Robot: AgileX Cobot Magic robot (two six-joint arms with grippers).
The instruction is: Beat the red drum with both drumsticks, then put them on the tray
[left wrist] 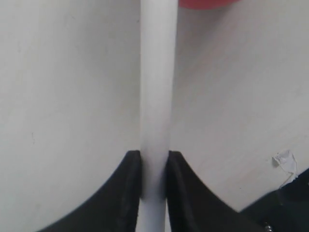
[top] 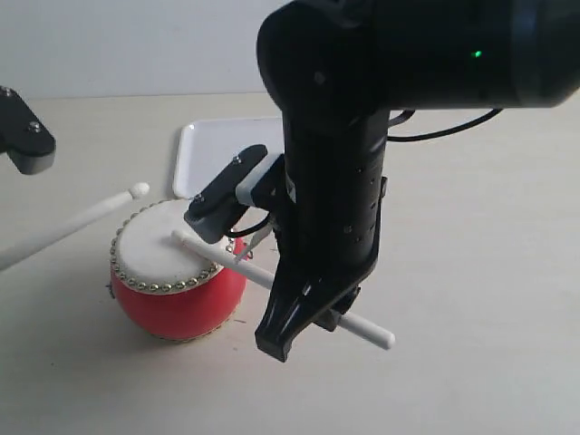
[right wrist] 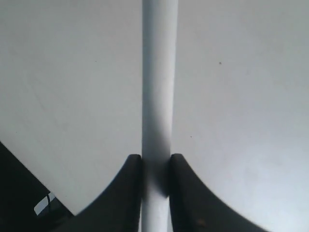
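Beating looks underway: R tool [right wrist: 156, 162] is clamping R stick [top: 217, 256], tip on the red drum [top: 181, 304] mid-bench [top: 471, 272]. L tool [left wrist: 154, 157] is gripping L stick [top: 82, 220], tip hovering nearby. Remaining: tray [top: 204, 149], by far edge, is holding no sticks yet.

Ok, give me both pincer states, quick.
Left pincer: closed on one drumstick.
Right pincer: closed on the other drumstick.

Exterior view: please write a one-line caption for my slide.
Right gripper rests its drumstick on the skin of the red drum; the second drumstick hovers near the rim; white tray behind.
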